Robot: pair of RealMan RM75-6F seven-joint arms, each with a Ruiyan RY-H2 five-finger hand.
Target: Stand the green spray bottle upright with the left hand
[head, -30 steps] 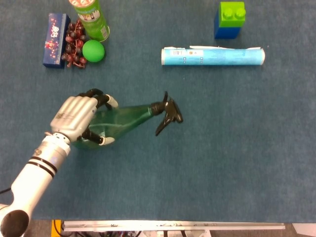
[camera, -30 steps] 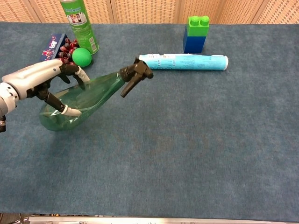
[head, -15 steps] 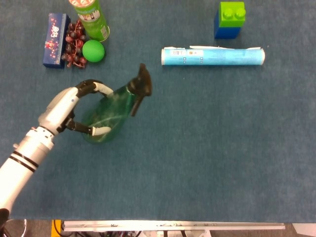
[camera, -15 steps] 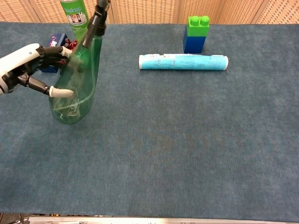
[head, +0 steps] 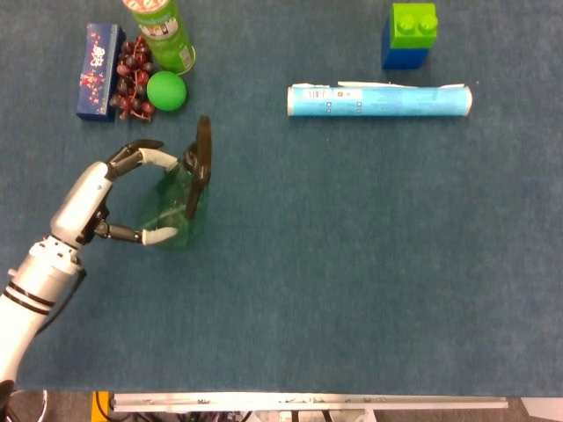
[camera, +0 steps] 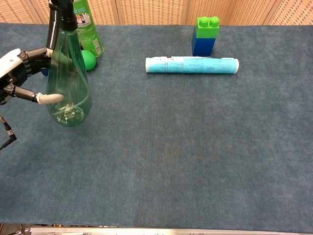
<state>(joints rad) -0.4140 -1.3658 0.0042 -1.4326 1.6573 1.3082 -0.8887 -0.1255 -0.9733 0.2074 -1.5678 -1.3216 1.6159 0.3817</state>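
Note:
The green spray bottle [head: 180, 209] [camera: 68, 83] stands upright on the blue table at the left, its black trigger head [camera: 61, 10] on top. My left hand [head: 92, 198] [camera: 14, 73] reaches in from the left and wraps around the bottle's body. In the chest view its thumb tip lies against the front of the bottle and the other fingers curl behind it. The bottle's base rests on the cloth. Neither view shows my right hand.
Just behind the bottle are a green ball [head: 165, 90], a tall green can [head: 163, 31], dark grapes [head: 132, 79] and a blue box [head: 97, 57]. A light blue tube [head: 378, 99] lies at centre back, with a green-and-blue block [head: 410, 33] behind it.
The bottle has swung from lying tilted with its nozzle to the right up to standing upright. My left hand rotated and drew left with it, staying around the body.

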